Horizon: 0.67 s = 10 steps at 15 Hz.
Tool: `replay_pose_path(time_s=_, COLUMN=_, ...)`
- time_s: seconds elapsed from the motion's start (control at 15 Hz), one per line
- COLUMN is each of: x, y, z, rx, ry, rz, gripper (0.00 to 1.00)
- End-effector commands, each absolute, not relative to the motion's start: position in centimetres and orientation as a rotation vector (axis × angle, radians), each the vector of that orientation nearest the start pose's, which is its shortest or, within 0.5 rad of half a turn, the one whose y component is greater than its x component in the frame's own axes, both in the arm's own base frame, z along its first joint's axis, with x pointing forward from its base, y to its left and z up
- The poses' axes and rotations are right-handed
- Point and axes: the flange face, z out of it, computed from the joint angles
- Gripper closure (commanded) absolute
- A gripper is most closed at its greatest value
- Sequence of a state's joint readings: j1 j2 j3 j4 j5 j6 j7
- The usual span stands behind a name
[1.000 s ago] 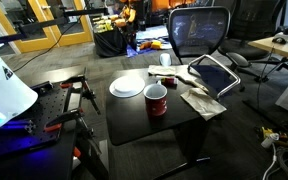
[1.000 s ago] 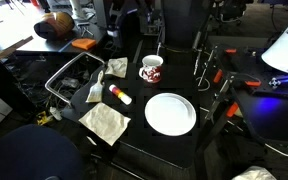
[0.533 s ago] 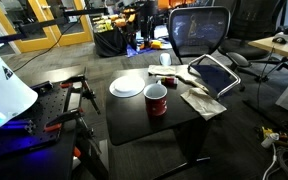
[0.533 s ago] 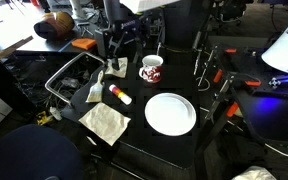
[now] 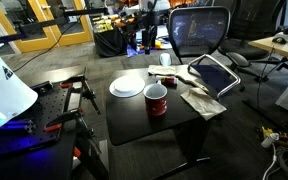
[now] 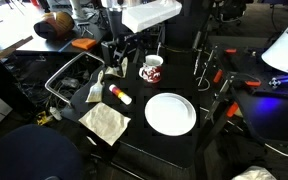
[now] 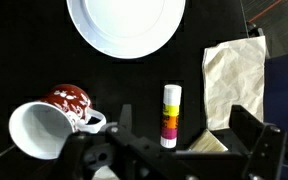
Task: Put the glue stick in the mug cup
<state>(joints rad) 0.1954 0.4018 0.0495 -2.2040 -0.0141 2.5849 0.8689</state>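
Observation:
The glue stick [image 7: 170, 115], white with a yellow and pink label, lies flat on the black table, also seen in an exterior view [image 6: 119, 95]. The red mug cup [image 6: 151, 68] with a white inside stands upright just beyond it; it also shows in the wrist view [image 7: 54, 120] and an exterior view [image 5: 156, 100]. My gripper [image 6: 117, 58] hangs above the table beside the mug and over the glue stick. In the wrist view my gripper [image 7: 189, 135] is open and empty, with the jaws wide apart on either side of the stick's lower end and well above it.
A white round plate [image 6: 170, 113] lies near the mug, also in the wrist view [image 7: 126, 25]. Crumpled paper napkins [image 6: 104, 122] lie beside the glue stick. An office chair [image 5: 199, 30] stands at the table's edge.
The arm has come into view from above the far side of the table and lowered over the glue stick and mug. The objects have not moved.

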Motion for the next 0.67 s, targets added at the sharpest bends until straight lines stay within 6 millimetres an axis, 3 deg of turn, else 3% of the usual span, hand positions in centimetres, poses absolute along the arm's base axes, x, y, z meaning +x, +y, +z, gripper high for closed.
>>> replay_pose_path(time_s=0.0, x=53.6, y=13.4, z=19.6, rx=-2.994, ry=0.952, rz=0.039, gripper=0.00)
replay_pose_path(time_s=0.2, x=54.1, y=13.1, z=18.8, rx=-2.997, ry=0.974, rz=0.017, gripper=0.00)
replay_pose_path(time_s=0.6, x=55.2, y=12.2, z=14.7, rx=-3.012, ry=1.038, rz=0.037, gripper=0.00)
